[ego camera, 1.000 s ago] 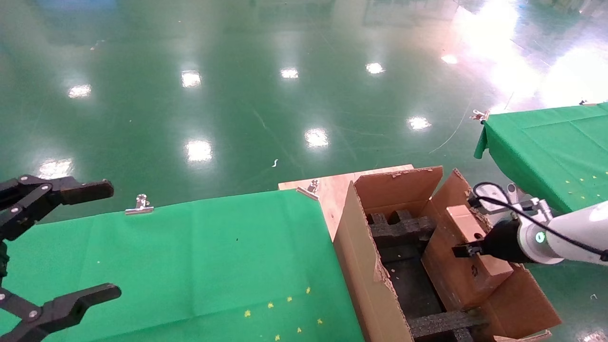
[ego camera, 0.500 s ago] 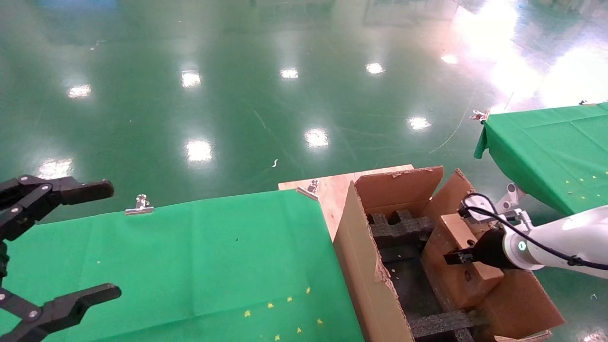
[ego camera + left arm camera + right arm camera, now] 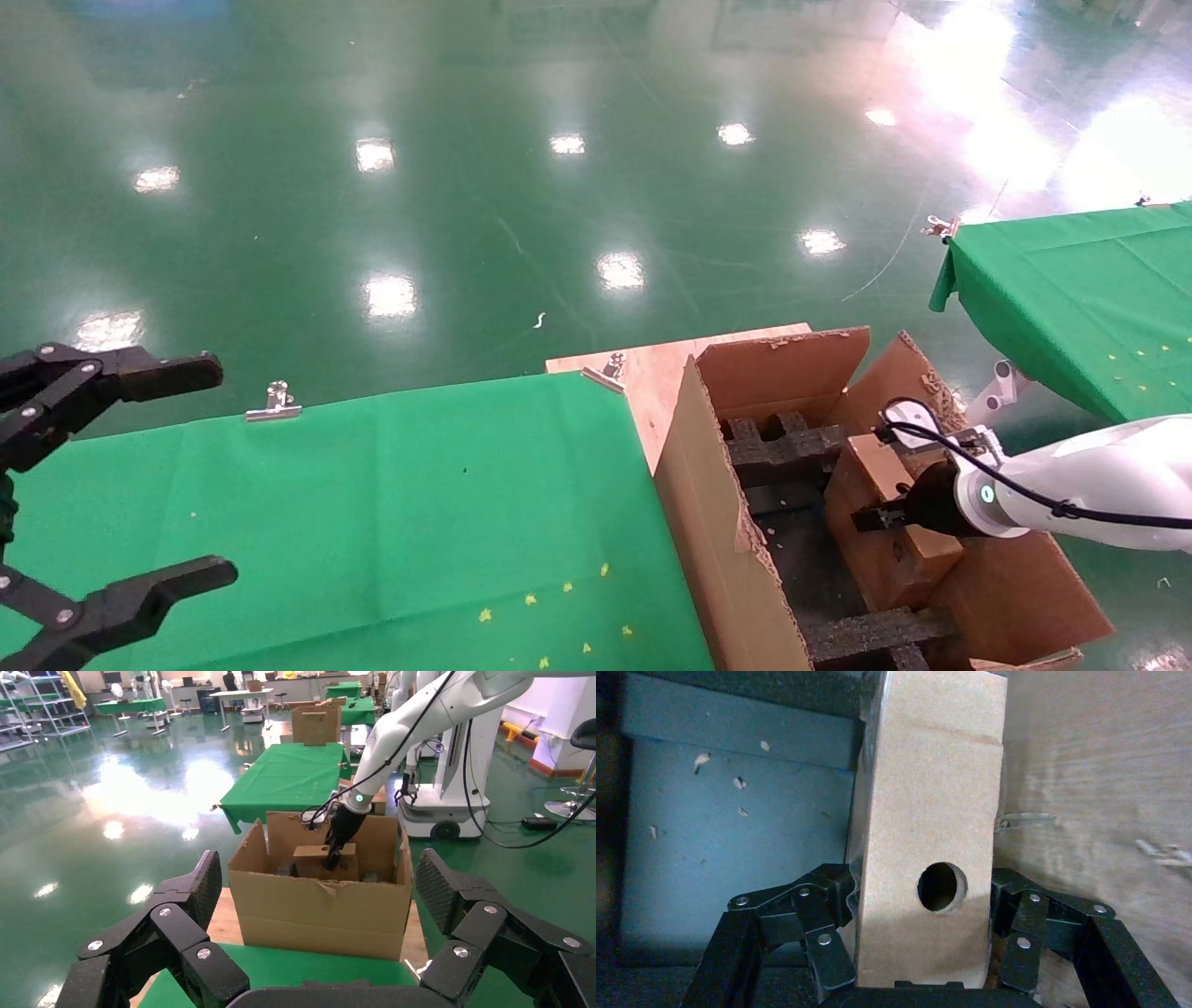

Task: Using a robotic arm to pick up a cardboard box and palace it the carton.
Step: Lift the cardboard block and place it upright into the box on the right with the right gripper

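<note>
The small brown cardboard box [image 3: 885, 559] with a round hole stands on edge inside the large ragged-flapped carton [image 3: 708, 522], against its right wall. The white robotic arm [image 3: 1090, 485] reaches in from the right, and my right gripper [image 3: 885, 514] is shut on the box. In the right wrist view the box [image 3: 926, 811] fills the gap of the right gripper [image 3: 921, 903], with a black finger [image 3: 828, 903] against each taped side. Black foam inserts [image 3: 787, 447] lie in the carton. My left gripper [image 3: 320, 881] hangs open at the far left, facing the carton [image 3: 320, 910].
A green-clothed table [image 3: 372, 503] sits left of the carton, with a metal clip [image 3: 275, 403] on its far edge. A wooden board [image 3: 652, 373] lies under the carton. Another green table [image 3: 1071, 289] stands at the right. Glossy green floor lies beyond.
My right gripper has carried the cardboard box down, deeper into the carton. The left arm has not moved.
</note>
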Robot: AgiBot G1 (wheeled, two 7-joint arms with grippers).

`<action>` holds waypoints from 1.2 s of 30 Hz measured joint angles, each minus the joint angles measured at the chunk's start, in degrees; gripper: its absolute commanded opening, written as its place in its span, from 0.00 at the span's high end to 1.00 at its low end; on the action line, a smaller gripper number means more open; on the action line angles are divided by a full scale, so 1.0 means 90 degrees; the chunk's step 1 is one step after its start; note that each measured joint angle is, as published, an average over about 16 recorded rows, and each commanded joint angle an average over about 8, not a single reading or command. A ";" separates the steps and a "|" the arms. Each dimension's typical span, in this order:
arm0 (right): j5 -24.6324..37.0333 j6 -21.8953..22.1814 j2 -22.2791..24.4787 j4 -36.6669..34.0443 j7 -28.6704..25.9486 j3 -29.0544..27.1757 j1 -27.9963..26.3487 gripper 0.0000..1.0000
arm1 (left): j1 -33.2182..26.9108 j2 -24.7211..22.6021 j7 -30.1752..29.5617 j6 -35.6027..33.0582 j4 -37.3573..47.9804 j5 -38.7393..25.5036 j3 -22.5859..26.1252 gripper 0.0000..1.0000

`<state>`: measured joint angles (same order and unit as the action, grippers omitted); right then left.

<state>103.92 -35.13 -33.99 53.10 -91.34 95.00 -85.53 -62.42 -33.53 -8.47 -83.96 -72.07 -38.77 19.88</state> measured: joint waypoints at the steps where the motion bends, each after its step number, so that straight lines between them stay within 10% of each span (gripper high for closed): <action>1: -0.0052 0.0024 -0.0044 -0.0085 0.0071 -0.0001 0.0037 1.00 | 0.0000 0.0000 0.0000 0.0000 0.0000 0.0000 0.0000 0.00; 8: -0.0409 0.0171 -0.0286 -0.0577 0.0571 -0.0026 0.0268 0.97 | 0.0000 0.0000 0.0000 0.0001 0.0000 0.0001 0.0000 0.00; 16: -0.0648 0.0281 -0.0418 -0.0851 0.0910 -0.0059 0.0422 0.03 | 0.0001 0.0001 0.0001 0.0002 0.0001 0.0001 0.0000 0.00; 36: -0.0687 0.0116 -0.0461 -0.0922 0.1056 -0.0146 0.0081 0.00 | 0.0001 0.0001 0.0002 0.0002 0.0003 0.0002 0.0001 0.00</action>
<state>97.73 -34.08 -38.14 44.80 -81.83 93.69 -84.80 -62.42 -33.52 -8.46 -83.94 -72.04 -38.75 19.89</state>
